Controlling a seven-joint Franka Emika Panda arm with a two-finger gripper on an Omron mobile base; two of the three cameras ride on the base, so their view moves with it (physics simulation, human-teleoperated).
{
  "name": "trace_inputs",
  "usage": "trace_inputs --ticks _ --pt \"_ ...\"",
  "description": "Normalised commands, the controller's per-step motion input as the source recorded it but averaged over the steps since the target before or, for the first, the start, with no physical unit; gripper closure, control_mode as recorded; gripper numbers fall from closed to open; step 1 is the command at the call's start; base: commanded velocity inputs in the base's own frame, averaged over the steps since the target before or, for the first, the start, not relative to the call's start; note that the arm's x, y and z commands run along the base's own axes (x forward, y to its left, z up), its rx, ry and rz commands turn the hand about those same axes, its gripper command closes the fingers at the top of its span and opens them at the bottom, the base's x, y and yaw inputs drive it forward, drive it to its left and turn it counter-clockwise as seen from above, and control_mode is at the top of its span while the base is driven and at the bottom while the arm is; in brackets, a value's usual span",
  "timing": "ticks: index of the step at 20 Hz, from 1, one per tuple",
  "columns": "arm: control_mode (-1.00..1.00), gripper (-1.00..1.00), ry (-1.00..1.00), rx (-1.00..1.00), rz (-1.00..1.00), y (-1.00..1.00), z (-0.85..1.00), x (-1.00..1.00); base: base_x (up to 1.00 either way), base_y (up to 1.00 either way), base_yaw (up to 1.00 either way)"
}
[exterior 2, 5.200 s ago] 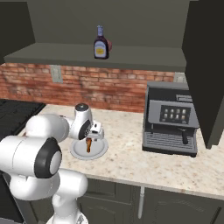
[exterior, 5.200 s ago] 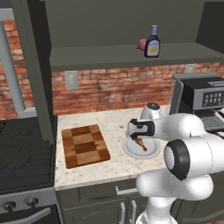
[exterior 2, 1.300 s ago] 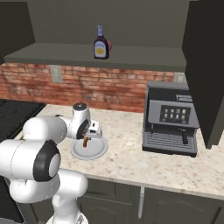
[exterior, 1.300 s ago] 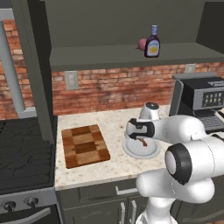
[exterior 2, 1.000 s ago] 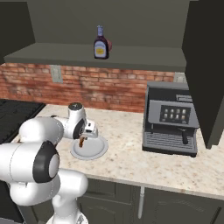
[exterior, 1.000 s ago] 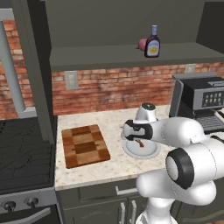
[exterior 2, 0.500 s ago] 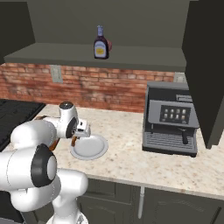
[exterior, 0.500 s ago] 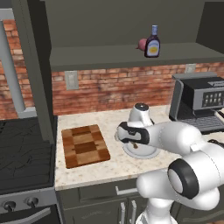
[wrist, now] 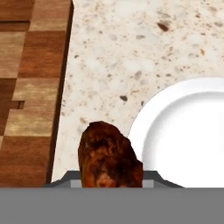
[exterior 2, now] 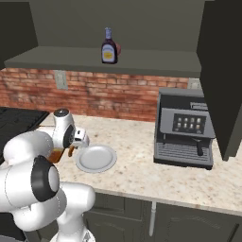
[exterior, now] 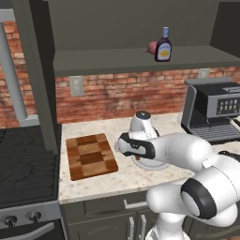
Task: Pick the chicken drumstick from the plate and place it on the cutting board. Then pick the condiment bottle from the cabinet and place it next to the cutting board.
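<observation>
Counter (wrist: pixel 144 52) of speckled stone is seen beneath the claw (exterior: pixel 123 146), with the board (wrist: pixel 26 87) to its left in the hand view and the plate (wrist: pixel 188 131) to its right; the claw hangs over the bare strip between the two. The plate is empty. The drumstick (wrist: pixel 109 159) is held in the claw, which is clamped on it, the meat end pointing away from the hand; in the right base view the brown piece (exterior 2: pixel 60 153) is glimpsed just below the wrist. The carry is judged about halfway from plate to board. To do this step well, the drumstick should be kept lifted above the raised edge of the board, which lies just beside it, so that the meat is not dragged against the wood. Travel should be carried on until the claw is over the middle blocks, not the near edge, since a rounded piece may roll off when freed. The claw should then be lowered until the drumstick is touching the board before it is released. On the cabinet (exterior: pixel 140 61) shelf, well apart and above, the bottle (exterior: pixel 163 45) stands upright beside a reddish onion (exterior: pixel 153 47), to be fetched afterwards.
</observation>
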Motion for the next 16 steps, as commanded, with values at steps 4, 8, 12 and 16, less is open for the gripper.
trace_inputs --ticks 4,8,12,16 --pt "-1.0 1.0 0.0 0.0 0.0 0.34 0.05 0.0 0.0 0.0 0.0" --pt "-1.0 1.0 0.0 0.0 0.0 0.35 0.05 0.0 0.0 0.0 0.0" --pt "-1.0 1.0 0.0 0.0 0.0 0.38 0.03 0.0 0.0 0.0 0.0" --pt "-1.0 1.0 0.0 0.0 0.0 0.38 0.01 0.0 0.0 0.0 0.0"
